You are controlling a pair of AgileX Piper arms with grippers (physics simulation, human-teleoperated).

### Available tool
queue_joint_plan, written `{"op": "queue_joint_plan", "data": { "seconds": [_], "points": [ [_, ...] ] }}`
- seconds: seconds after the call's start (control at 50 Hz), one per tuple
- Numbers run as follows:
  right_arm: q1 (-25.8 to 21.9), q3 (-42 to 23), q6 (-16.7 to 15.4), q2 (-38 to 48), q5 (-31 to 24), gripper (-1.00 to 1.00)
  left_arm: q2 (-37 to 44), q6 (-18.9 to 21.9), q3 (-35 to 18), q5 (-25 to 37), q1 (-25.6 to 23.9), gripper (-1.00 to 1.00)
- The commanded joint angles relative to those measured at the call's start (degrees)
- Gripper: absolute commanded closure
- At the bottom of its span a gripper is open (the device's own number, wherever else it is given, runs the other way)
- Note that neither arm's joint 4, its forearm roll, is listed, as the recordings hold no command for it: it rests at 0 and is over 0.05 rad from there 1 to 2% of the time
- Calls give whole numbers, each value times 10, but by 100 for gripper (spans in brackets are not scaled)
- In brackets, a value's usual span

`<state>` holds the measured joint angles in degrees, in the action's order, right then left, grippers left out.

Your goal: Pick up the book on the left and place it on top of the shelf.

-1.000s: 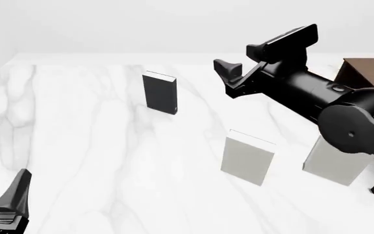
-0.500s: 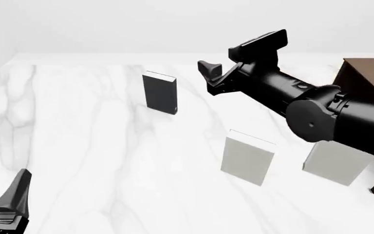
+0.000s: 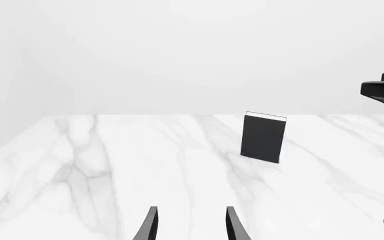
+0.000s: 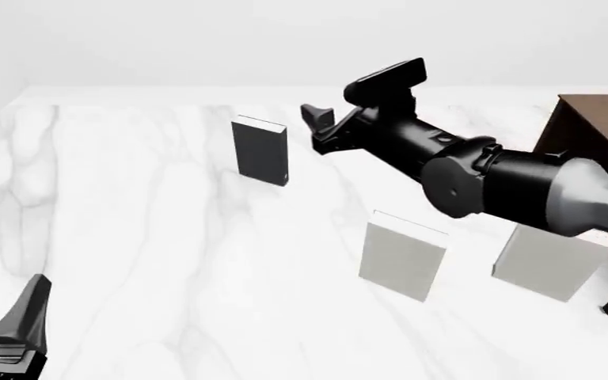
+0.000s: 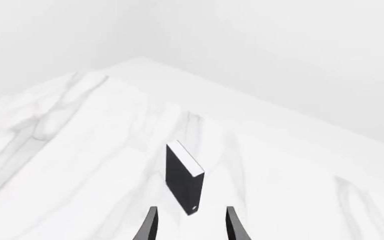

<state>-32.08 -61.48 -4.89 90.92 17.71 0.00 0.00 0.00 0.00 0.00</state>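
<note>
The right gripper (image 4: 348, 107), jaws spread and empty, has swung closer to the upright book (image 4: 260, 150), now just beside it, so grasping looks imminent.

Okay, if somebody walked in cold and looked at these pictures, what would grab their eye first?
Most likely the big black right arm stretched across the white marble table, its open right claw just right of the upright dark charcoal book with white page edges. Next, two pale grey upright books nearer the camera, and the dark brown wooden shelf at the right edge.
</note>
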Motion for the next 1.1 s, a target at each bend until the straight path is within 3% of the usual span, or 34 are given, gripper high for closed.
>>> {"op": "queue_joint_plan", "data": {
  "seconds": [0.02,1.1],
  "points": [
    [5,-26,4,45,11,-100,0,0,0,0,0,-100],
    [11,-142,7,189,22,-100,0,0,0,0,0,-100]
  ]
}}
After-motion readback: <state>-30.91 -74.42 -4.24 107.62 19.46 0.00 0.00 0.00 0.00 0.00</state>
